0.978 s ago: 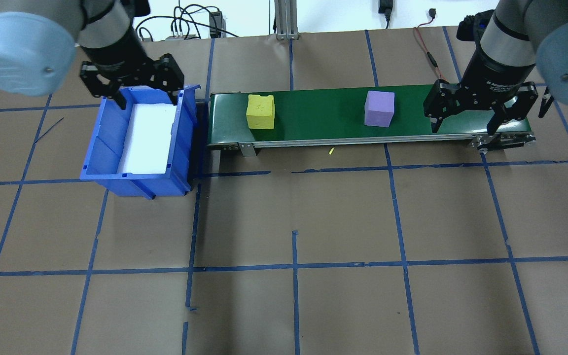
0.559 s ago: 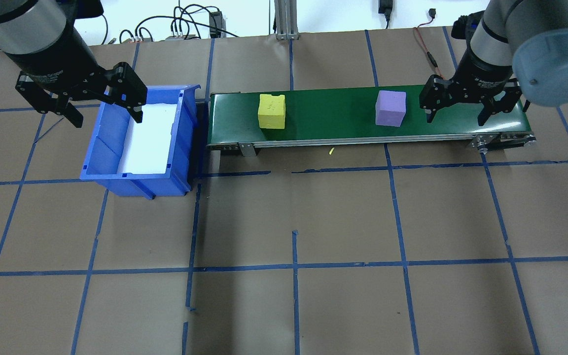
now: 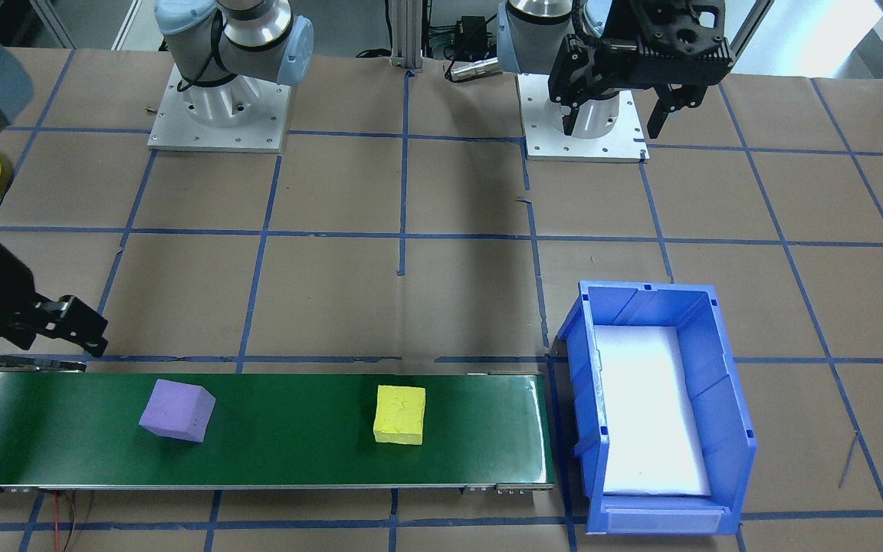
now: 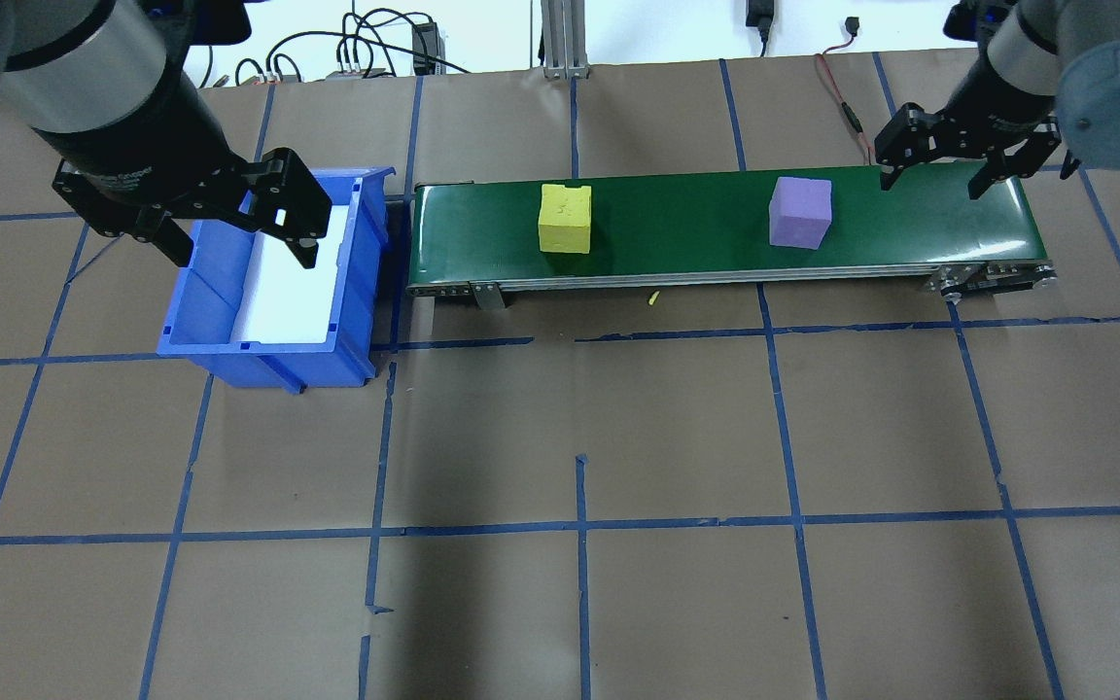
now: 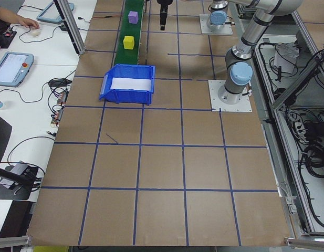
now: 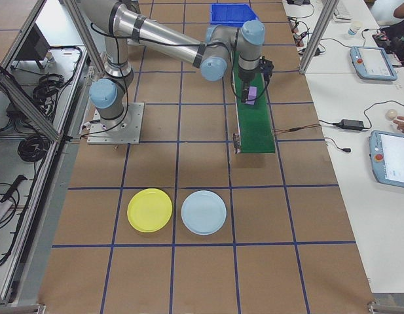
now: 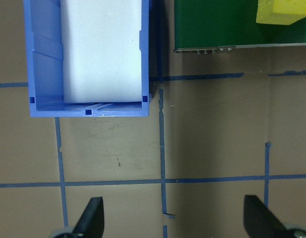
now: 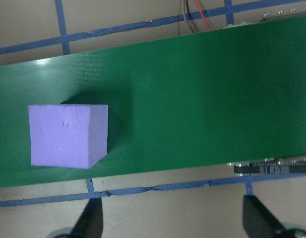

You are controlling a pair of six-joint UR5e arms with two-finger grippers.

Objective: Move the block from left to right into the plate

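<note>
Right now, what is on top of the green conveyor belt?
Two cubes sit apart on the green conveyor belt: a yellow cube nearer the blue bin and a purple cube nearer the right gripper. Nothing covers either.

belt [image 4: 696,209]: purple cube [image 4: 800,212], yellow cube [image 4: 565,218] well apart, gap btwn | bin [image 4: 268,345] blocks belt's L end | R gripper [image 4: 953,167] over R end

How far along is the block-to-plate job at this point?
Nothing is delivered yet: the yellow plate is bare. Two blocks, the purple cube and the yellow cube, sit on the green conveyor belt. The right gripper hangs open past the purple cube, gripping nothing; the left gripper is open high up, off to the side of the blue bin. Grasping and carrying are left.
</note>
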